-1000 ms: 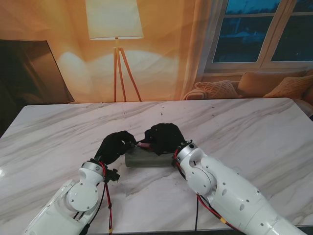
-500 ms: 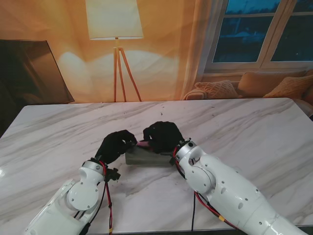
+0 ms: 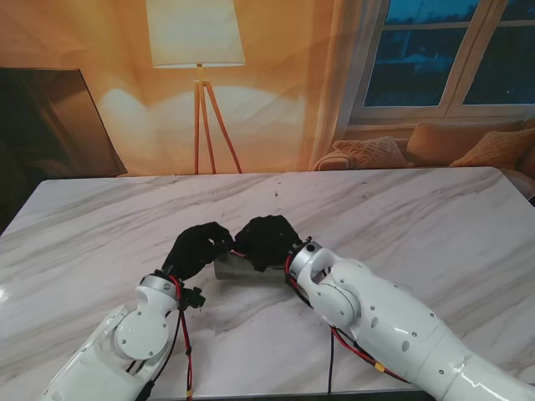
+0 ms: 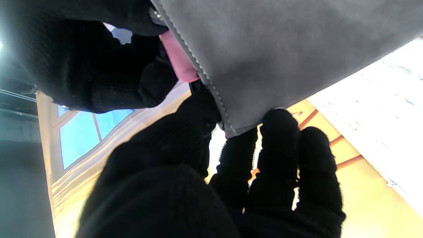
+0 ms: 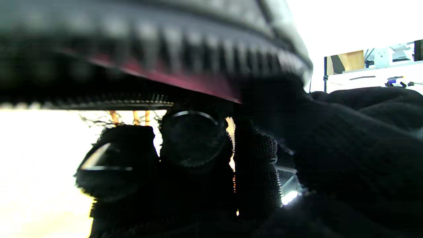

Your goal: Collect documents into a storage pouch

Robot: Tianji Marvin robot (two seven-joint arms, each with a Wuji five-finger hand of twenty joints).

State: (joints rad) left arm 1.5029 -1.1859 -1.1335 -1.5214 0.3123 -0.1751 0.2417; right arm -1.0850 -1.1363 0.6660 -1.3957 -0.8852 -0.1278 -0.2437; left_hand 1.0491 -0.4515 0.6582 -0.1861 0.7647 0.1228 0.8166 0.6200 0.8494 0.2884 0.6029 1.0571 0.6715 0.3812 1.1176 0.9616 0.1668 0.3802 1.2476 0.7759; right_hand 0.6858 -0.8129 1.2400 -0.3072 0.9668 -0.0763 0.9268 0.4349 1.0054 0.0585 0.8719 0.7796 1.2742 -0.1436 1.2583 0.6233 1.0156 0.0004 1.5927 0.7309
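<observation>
Fingers [image 4: 277,132] under grey pouch [image 4: 281,49] — pink document [image 4: 178,59] visible between the hands

**Surroundings: Non-Task Items in View**

The tabletop [image 3: 435,217] is white marble with grey veining. Behind its far edge stands a floor lamp [image 3: 199,50], lit, with a white shade on a wooden tripod. An orange-lit curtain [image 3: 284,92] hangs behind it. A dark panel [image 3: 50,121] leans at far left. At far right, a window [image 3: 451,54] sits above a sofa with cushions [image 3: 468,144].
</observation>
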